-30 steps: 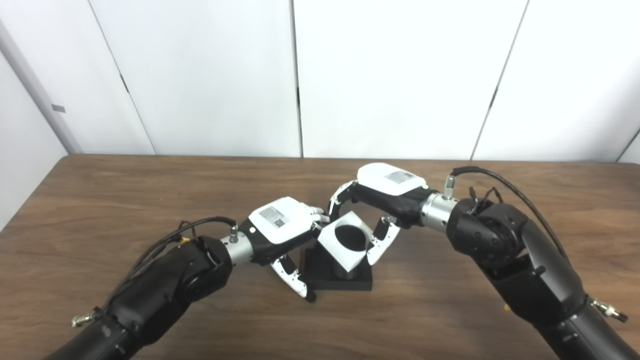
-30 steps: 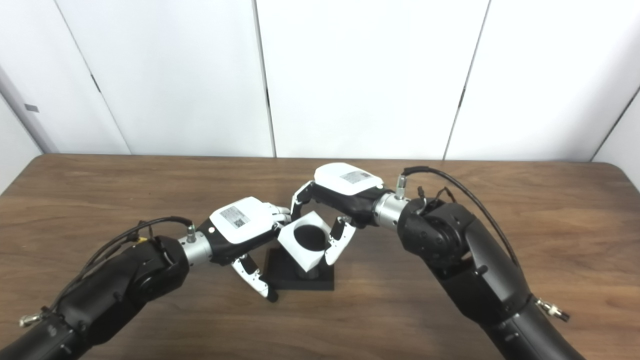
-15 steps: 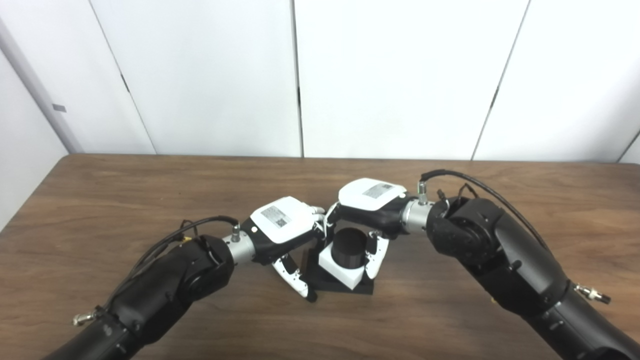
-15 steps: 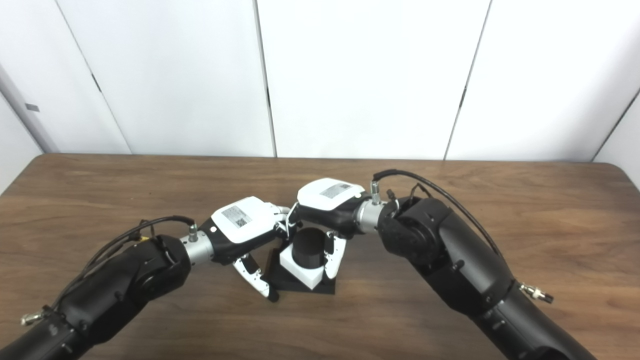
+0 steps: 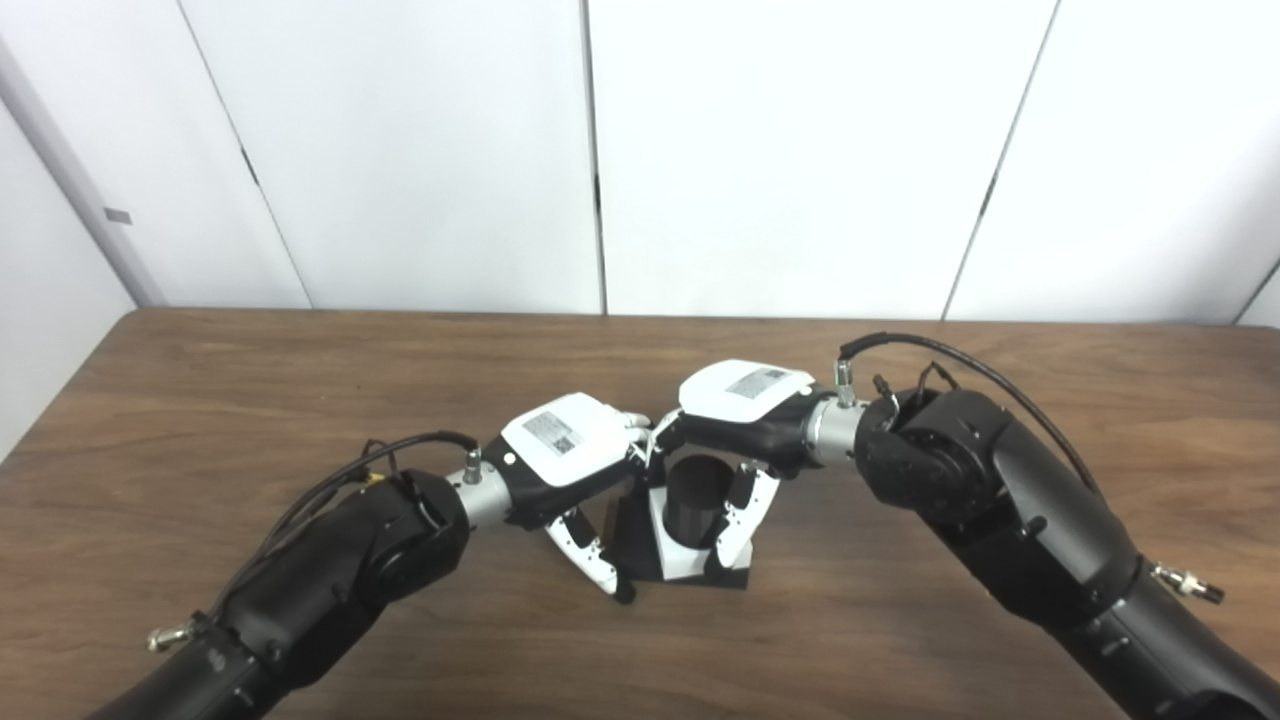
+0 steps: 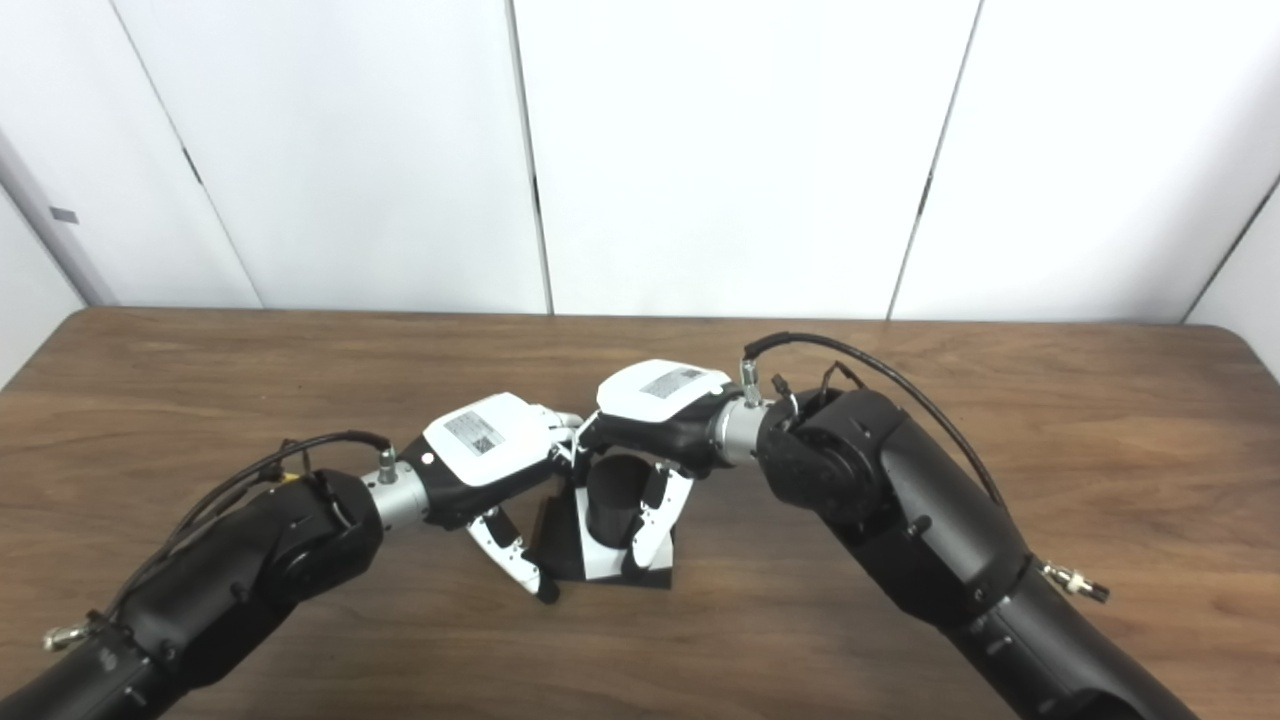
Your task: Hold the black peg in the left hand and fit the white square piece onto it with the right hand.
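A dark brown wood-grain surface (image 5: 900, 620) fills the lower half of both views, its far edge meeting a wall of plain white panels (image 5: 780, 150) split by thin dark vertical seams. At the far left a grey strip with a small grey tag (image 5: 117, 216) leans across the wall.

Near the middle of the surface sits a flat black square base (image 5: 625, 540), and a black cylindrical peg (image 5: 697, 495) stands upright from it. The white square piece (image 5: 668, 548) with a round hole is around the peg, low down and resting on the base, so that the top of the peg rises well clear of it. There are no containers in view.

The left hand (image 5: 565, 455), white-backed with a small printed label, comes in from the lower left on a black arm with a looping black cable (image 5: 350, 470). It sits against the left side of the base, with its fingers (image 5: 585, 545) curled down so that the tips reach the surface beside the base's left edge; whether they actually grip the base or only press against it cannot be told.

The right hand (image 5: 745, 410), also white-backed and labelled, reaches in from the right, arched over the peg. Its fingers (image 5: 735, 520) hang down on either side of the peg, spread a little, with the tips at the white piece's right edge; a firm hold on the piece cannot be confirmed. The two hands nearly touch above the peg.
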You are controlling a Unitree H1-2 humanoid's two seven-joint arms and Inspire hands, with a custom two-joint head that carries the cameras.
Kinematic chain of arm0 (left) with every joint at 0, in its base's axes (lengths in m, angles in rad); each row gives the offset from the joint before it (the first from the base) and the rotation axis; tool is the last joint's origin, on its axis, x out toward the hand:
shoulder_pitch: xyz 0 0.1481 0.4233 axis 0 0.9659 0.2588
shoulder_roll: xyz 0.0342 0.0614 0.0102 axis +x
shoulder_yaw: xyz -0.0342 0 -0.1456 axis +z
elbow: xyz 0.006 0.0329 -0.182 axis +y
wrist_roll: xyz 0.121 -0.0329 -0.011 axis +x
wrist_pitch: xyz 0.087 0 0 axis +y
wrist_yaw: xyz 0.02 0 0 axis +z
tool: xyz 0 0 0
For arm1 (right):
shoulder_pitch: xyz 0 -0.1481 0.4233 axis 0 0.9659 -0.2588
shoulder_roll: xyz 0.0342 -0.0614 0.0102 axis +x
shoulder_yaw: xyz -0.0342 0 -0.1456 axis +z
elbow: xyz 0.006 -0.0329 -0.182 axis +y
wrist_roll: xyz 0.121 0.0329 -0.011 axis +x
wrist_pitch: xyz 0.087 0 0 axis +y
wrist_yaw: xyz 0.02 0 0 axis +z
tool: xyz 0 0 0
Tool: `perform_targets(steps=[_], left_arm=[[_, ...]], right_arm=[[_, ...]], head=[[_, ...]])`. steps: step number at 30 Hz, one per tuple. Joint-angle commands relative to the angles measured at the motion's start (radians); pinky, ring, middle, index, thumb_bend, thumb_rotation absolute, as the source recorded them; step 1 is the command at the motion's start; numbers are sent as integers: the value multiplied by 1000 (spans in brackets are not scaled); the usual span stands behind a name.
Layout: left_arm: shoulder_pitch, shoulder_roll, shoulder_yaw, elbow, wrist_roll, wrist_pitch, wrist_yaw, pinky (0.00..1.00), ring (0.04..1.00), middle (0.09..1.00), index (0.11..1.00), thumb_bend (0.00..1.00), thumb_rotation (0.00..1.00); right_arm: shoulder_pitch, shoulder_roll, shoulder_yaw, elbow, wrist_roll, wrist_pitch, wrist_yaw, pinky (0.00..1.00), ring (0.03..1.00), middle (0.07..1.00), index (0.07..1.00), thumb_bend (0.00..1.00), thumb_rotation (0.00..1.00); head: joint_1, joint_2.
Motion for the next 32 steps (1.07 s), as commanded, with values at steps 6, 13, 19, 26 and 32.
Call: perform_targets(steps=[6,13,19,26,32], left_arm=[[63,-12,-74,29,88,6,-107,841,898,872,495,518,87],[62,-9,-71,35,85,0,-99,834,895,868,495,518,86],[61,-6,-72,31,86,-1,-103,830,895,867,495,518,87],[61,-5,-71,36,84,-2,-101,832,892,867,495,518,86],[62,-3,-67,37,80,-6,-93,832,889,862,494,518,86]], right_arm=[[-21,-2,-33,-13,5,-13,-34,745,805,808,757,936,351],[-22,-10,-91,-24,45,-7,-52,723,794,808,771,929,325],[-27,-33,-168,-77,48,11,-80,677,806,826,770,926,289],[-16,-77,-269,-122,84,46,-96,671,812,833,793,893,209],[56,-108,-334,-156,93,68,-140,657,791,827,785,836,88]], head=[[4,1],[0,-2],[-3,0],[-7,0],[-8,0]])
